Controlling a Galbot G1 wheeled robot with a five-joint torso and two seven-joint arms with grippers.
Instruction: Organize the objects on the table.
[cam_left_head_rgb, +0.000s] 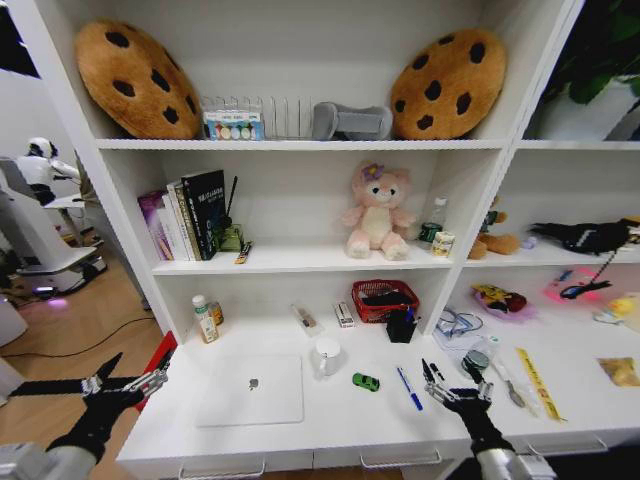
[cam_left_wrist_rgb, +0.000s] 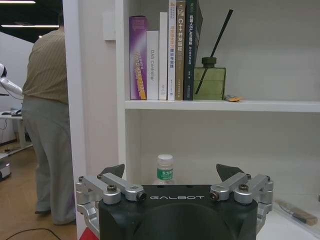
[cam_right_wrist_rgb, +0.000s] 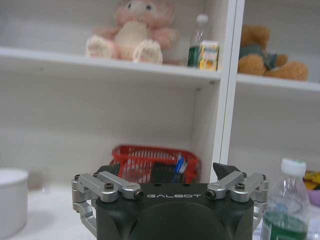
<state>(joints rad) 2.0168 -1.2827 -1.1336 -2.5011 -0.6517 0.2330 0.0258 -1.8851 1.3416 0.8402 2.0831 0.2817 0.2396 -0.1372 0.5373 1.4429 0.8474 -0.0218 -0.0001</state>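
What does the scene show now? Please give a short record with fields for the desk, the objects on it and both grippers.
desk: long white desk with a flat top, under white shelves
laptop: thin silver laptop, closed, lying flat on the desk's left part
toy car: tiny green toy car, right of the laptop, apart from it
pen: slim blue pen, right of the car
mug: white mug, behind the car
left gripper: open, empty, off the desk's left end
right gripper: open, empty, above the desk near the pen

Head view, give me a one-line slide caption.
Both open hands, left and right, hover by the laptop, car and pen.
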